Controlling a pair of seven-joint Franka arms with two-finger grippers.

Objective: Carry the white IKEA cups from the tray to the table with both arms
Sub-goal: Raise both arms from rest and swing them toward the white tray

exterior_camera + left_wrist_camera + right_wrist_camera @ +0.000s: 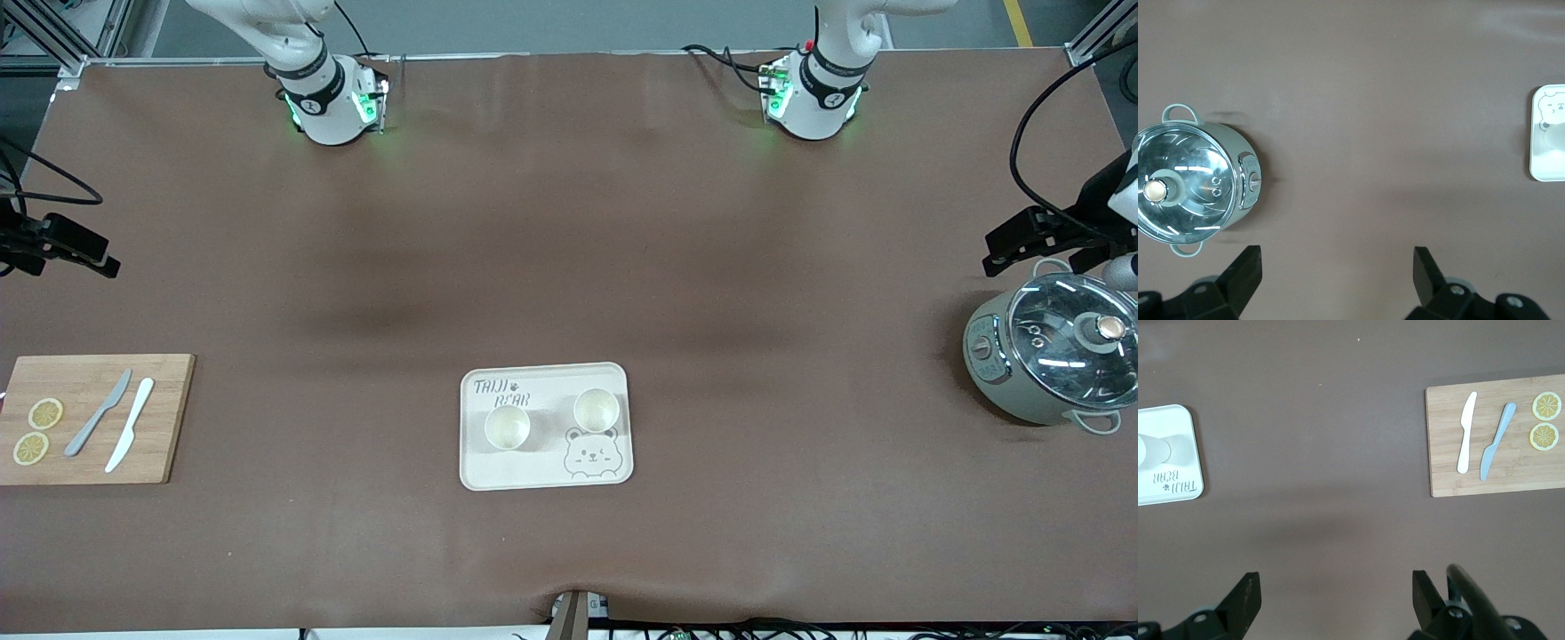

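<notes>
Two white IKEA cups (507, 427) (597, 410) stand upright, side by side, on the cream bear tray (524, 473) in the middle of the table. One cup (1155, 450) and a corner of the tray (1178, 487) show in the right wrist view. The tray's edge (1546, 170) shows in the left wrist view. My left gripper (1336, 267) is open and empty, up over bare table beside the pot at the left arm's end (1022, 238). My right gripper (1336, 590) is open and empty, over bare table near the cutting board at the right arm's end (76, 246).
A grey-green pot with a glass lid (1053, 360) stands at the left arm's end and shows in the left wrist view (1191, 183). A wooden cutting board (98, 418) with two knives and two lemon slices lies at the right arm's end, also in the right wrist view (1445, 453).
</notes>
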